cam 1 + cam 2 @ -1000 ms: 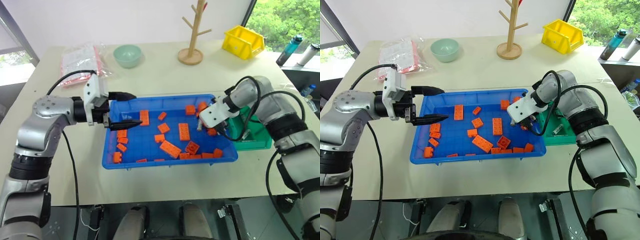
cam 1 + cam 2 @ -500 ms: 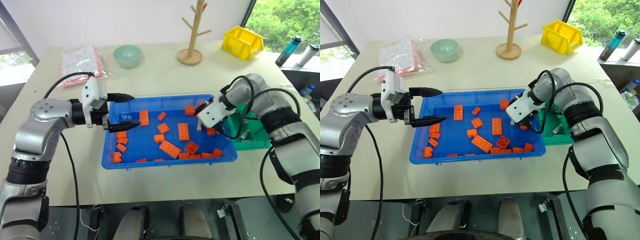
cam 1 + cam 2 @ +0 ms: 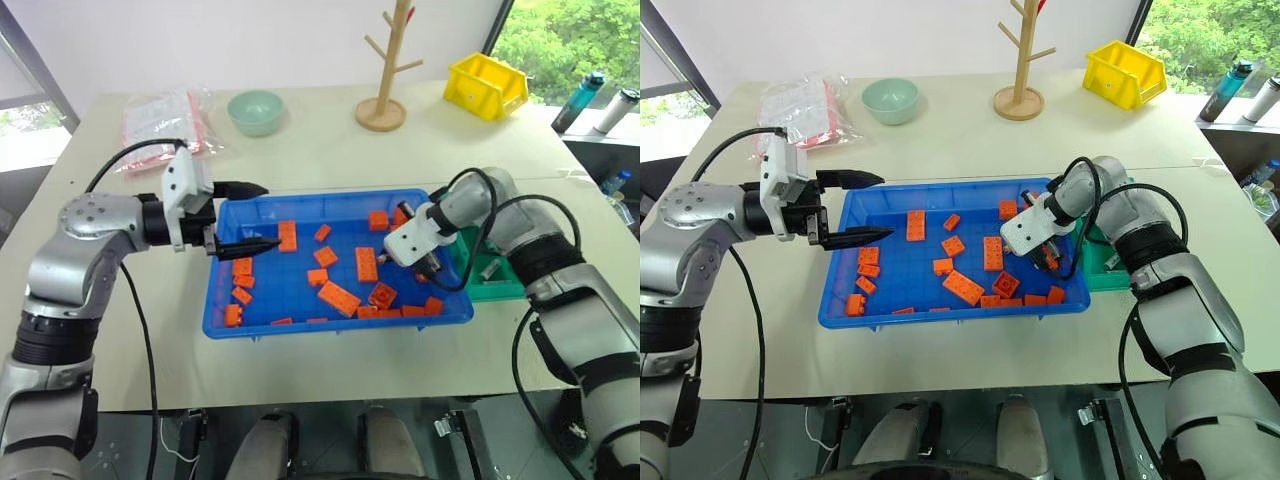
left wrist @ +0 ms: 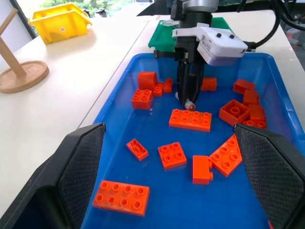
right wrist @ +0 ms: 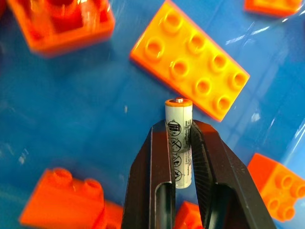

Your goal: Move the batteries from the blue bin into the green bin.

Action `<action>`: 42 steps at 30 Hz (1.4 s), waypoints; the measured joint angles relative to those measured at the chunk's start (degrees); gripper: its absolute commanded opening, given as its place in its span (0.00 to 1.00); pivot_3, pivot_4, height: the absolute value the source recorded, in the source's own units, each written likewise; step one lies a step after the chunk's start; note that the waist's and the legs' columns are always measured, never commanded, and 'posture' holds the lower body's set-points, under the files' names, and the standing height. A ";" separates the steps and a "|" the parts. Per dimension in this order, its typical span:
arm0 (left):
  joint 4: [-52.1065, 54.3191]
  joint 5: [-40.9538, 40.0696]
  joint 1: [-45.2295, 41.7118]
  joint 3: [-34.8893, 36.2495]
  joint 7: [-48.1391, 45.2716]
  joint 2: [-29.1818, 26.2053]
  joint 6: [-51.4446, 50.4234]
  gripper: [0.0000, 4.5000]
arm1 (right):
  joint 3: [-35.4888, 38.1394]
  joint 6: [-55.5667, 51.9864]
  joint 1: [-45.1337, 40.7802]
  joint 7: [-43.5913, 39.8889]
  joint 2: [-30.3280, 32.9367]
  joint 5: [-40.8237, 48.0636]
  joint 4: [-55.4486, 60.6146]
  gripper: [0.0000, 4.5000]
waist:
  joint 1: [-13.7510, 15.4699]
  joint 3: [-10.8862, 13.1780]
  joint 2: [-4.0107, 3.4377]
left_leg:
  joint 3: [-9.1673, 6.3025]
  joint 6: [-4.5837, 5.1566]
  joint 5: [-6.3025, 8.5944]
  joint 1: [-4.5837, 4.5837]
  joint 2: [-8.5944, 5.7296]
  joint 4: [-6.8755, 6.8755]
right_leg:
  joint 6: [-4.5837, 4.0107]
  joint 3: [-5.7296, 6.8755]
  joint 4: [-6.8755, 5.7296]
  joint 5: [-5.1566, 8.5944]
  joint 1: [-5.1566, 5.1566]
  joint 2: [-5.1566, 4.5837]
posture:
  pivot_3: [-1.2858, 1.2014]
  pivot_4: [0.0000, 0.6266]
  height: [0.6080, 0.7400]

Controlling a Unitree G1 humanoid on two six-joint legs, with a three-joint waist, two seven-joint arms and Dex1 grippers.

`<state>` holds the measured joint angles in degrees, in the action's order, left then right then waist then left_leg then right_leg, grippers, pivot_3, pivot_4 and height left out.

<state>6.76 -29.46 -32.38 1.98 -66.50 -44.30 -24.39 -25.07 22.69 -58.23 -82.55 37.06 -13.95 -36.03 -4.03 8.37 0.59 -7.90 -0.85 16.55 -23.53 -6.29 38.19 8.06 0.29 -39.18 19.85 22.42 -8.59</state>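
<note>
The blue bin (image 3: 275, 295) lies mid-table, strewn with several orange bricks (image 3: 341, 297). At its right end my right gripper (image 5: 177, 131) points steeply down and is shut on a white battery (image 5: 178, 119) with an orange-rimmed tip, which lies roughly level at the bin floor beside a long brick (image 4: 190, 119). The left wrist view also shows this gripper (image 4: 189, 98). The green bin (image 3: 505, 285) sits against the blue bin's right side, behind my right arm, with a grey battery (image 3: 490, 268) inside. My left gripper (image 3: 268, 215) hangs open over the blue bin's left edge, holding nothing.
A yellow bin (image 3: 487, 83), a wooden mug tree (image 3: 385, 95), a pale green bowl (image 3: 254, 110) and a plastic bag (image 3: 160, 120) stand along the far side of the table. Bottles (image 3: 580, 100) stand beyond the right edge.
My right gripper has shifted a little to the left over the bin floor, and its fingers have closed on the battery. The left gripper has stayed where it was.
</note>
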 measured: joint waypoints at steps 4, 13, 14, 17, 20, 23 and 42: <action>-0.21 0.01 -0.04 -0.02 -0.36 0.02 0.02 1.00 | 7.91 -22.17 -0.15 -0.31 0.59 8.05 10.27 0.00 | 0.15 0.00 -0.01 | -0.04 0.00 0.00 -0.02 0.01 0.01 | 0.00 0.00 -0.04 0.00 0.01 0.00 | 0.52 0.24 0.84; -1.16 -0.01 1.15 0.50 -0.94 -0.02 0.10 1.00 | 30.31 -60.83 14.99 11.93 14.73 17.32 33.07 0.00 | 2.18 0.00 0.00 | -0.06 0.02 0.01 -0.16 -0.13 0.02 | 0.00 -0.02 0.03 0.00 0.04 -0.14 | 0.52 0.24 0.84; -1.44 0.00 1.28 0.70 -1.01 -0.03 0.10 1.00 | 33.34 -64.51 19.01 13.39 16.09 18.08 35.86 0.00 | 2.24 0.00 0.00 | -0.05 0.02 0.01 -0.19 -0.13 0.04 | 0.00 -0.03 0.01 0.00 0.08 -0.14 | 0.52 0.24 0.84; -2.43 0.01 1.07 0.98 -1.45 0.00 0.13 1.00 | 40.23 -71.54 27.26 17.05 17.29 20.37 42.86 0.00 | 1.84 0.00 -0.01 | 0.07 0.02 0.01 -0.19 -0.04 0.03 | 0.00 -0.04 -0.05 0.00 0.09 -0.10 | 0.52 0.24 0.84; -3.91 0.04 0.02 0.84 -2.11 0.17 0.13 1.00 | 43.92 -74.82 32.93 20.81 17.48 21.68 47.77 0.24 | 1.39 0.00 -0.02 | 0.16 0.02 0.01 -0.17 0.05 0.01 | 0.00 -0.04 -0.05 0.00 0.10 -0.05 | 0.52 0.24 0.84; -5.99 0.08 -2.54 0.86 -2.23 0.50 0.11 1.00 | 45.21 -77.28 36.75 24.90 15.45 22.93 51.68 0.55 | 1.51 0.00 -0.01 | 0.17 0.02 0.01 -0.16 0.03 0.03 | 0.00 -0.04 -0.05 0.00 0.08 -0.07 | 0.52 0.24 0.84; -9.46 -3.07 5.23 12.51 -5.82 -11.22 -3.77 1.00 | 66.45 -63.62 56.34 5.90 27.51 37.63 36.96 0.77 | 1.50 0.00 -0.01 | 0.18 0.06 0.03 0.09 0.05 -0.04 | 0.00 -0.03 0.09 0.00 -0.17 -0.07 | 0.52 0.24 0.84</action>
<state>-2.70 -32.53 -27.15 14.48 -72.32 -55.52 -28.16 41.38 -40.94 -1.89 -76.65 64.57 23.68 0.93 -2.52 8.37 0.58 -7.72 -0.79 16.58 -23.45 -6.24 38.15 8.06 0.26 -39.08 19.85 22.25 -8.66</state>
